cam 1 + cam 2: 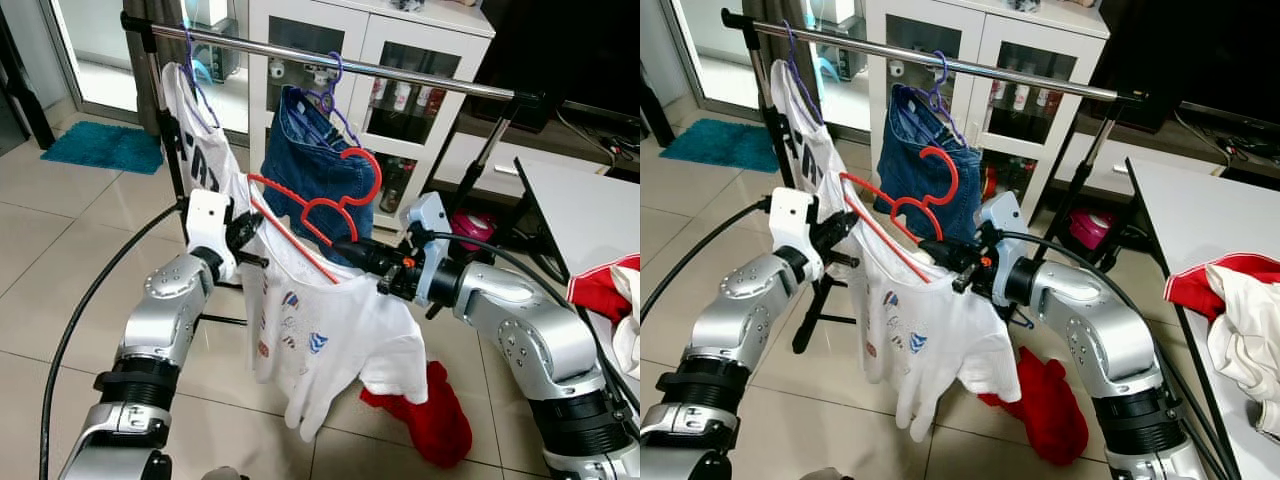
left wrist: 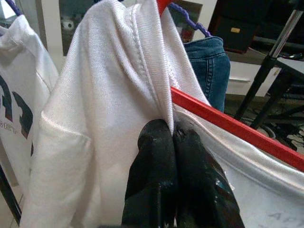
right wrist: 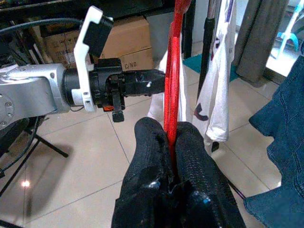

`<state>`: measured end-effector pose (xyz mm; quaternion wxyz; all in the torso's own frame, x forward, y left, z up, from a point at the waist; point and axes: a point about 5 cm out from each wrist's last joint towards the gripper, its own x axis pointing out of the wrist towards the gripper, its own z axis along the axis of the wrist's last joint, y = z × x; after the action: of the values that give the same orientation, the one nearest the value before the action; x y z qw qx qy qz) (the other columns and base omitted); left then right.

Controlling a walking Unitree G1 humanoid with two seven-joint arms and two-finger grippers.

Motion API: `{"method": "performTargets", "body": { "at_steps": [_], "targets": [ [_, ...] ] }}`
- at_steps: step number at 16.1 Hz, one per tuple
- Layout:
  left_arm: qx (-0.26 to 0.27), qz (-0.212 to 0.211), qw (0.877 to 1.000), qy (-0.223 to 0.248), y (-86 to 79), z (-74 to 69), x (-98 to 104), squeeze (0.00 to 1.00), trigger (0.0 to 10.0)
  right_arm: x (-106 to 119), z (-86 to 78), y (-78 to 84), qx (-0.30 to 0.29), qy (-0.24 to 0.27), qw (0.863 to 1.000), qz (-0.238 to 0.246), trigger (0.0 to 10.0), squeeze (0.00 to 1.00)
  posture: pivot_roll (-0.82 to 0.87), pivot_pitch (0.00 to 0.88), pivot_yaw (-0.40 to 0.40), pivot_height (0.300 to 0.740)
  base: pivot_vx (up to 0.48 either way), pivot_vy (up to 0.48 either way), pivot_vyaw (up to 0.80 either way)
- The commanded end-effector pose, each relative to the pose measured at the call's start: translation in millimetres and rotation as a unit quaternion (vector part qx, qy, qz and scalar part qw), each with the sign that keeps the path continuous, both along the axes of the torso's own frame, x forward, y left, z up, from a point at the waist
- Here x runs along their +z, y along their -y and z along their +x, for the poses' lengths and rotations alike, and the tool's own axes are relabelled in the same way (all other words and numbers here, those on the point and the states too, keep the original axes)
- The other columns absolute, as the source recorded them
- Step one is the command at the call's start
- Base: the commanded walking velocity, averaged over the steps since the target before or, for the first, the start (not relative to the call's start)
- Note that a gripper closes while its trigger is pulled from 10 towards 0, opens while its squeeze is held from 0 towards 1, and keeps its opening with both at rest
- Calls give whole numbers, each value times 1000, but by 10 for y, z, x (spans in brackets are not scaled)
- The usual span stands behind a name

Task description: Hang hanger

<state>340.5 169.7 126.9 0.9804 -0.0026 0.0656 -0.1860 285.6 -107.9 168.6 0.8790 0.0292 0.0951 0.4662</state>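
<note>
- Nearest to me, the two silver arms reach forward and up, both holding one garment between them at about chest height, in front of the rack.
- The left pincer [image 2: 172, 142] has its black fingers pressed together on a fold of the white printed T-shirt [image 1: 320, 330], at the shoulder seam beside the hanger's arm.
- The right pincer [image 3: 172, 137] is closed on the red plastic hanger [image 1: 325, 205], its two fingers clamped either side of the thin red bar.
- That hanger sits inside the shirt's neck, its hook curling upward in front of the jeans and below the rail, not on it.
- The shirt hangs down loosely from the hanger between the two arms.
- On the tiled floor [image 1: 60, 240] under the right arm lies a crumpled red cloth [image 1: 435, 415].
- To the right, a white table [image 1: 1210, 230] carries a heap of red and white clothes [image 1: 1240, 320].
- Further back, the chrome rail of the clothes rack [image 1: 420, 77] carries a pair of blue denim jeans [image 1: 310, 160] on a purple hanger [image 1: 335, 75] and another white lettered shirt [image 1: 200, 140].
- Behind stand a white glass-fronted cabinet [image 1: 400, 40] and a teal mat [image 1: 100, 145].
</note>
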Motion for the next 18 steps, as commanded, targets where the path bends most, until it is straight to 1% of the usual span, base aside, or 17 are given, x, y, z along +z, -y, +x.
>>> {"method": "performTargets", "body": {
  "at_steps": [1,5,6,7,8,9,10,11,12,13,14,15,16,17,18],
  "targets": [
    [-7,0,1000,7,10,20,26,0,0,62,7,64,-10,8,1000,14,0,0,-88,0,-138,740,0,0,0],
    [-8,-4,1000,16,-54,11,41,0,0,48,17,79,-17,5,1000,13,0,0,-87,0,-139,740,0,0,0],
    [-21,-7,999,32,-82,-16,92,0,0,16,36,108,-31,-2,1000,1,0,0,-87,0,-140,740,0,0,0],
    [-40,-13,997,61,-125,-62,194,0,0,-32,61,152,-47,-12,999,-17,0,0,-87,0,-140,740,0,0,0],
    [-91,-41,989,104,-145,-174,367,0,0,-92,70,211,-61,-26,997,-32,0,0,-86,0,-139,740,0,0,0],
    [-123,-75,982,123,-154,-249,479,0,0,-123,71,249,-65,-34,996,-41,0,0,-86,0,-139,740,0,0,0],
    [-137,-100,976,136,-209,-300,588,0,0,-158,62,281,-61,-40,996,-56,0,0,-86,0,-139,740,0,0,0],
    [-138,-106,974,144,-265,-320,645,0,0,-175,49,292,-56,-42,996,-61,0,0,-69,0,-153,740,0,0,0],
    [-115,-101,975,160,-414,-306,746,0,0,-189,19,302,-40,-46,996,-64,0,0,-65,0,-155,740,0,0,0],
    [-42,-66,983,163,-638,-211,796,0,0,-167,-29,298,-12,-43,997,-58,0,0,-61,0,-155,740,0,0,0],
    [23,-26,986,164,-811,-147,815,0,0,-143,-60,296,5,-39,998,-52,0,0,-61,0,-155,740,0,0,0],
    [98,-7,981,168,-1004,-98,850,0,0,-117,-93,297,22,-36,998,-45,0,0,-61,0,-152,740,0,0,0],
    [204,30,962,178,-1287,-66,926,0,0,-63,-170,315,56,-30,998,-28,0,0,-64,0,-147,740,0,0,0],
    [214,39,960,177,-1322,-66,937,0,0,-50,-186,316,63,-29,997,-23,0,0,-65,0,-146,740,0,0,0],
    [225,48,956,180,-1368,-61,966,0,0,-17,-213,324,72,-30,997,-6,0,0,-66,0,-145,740,0,0,0]
  ]
}}
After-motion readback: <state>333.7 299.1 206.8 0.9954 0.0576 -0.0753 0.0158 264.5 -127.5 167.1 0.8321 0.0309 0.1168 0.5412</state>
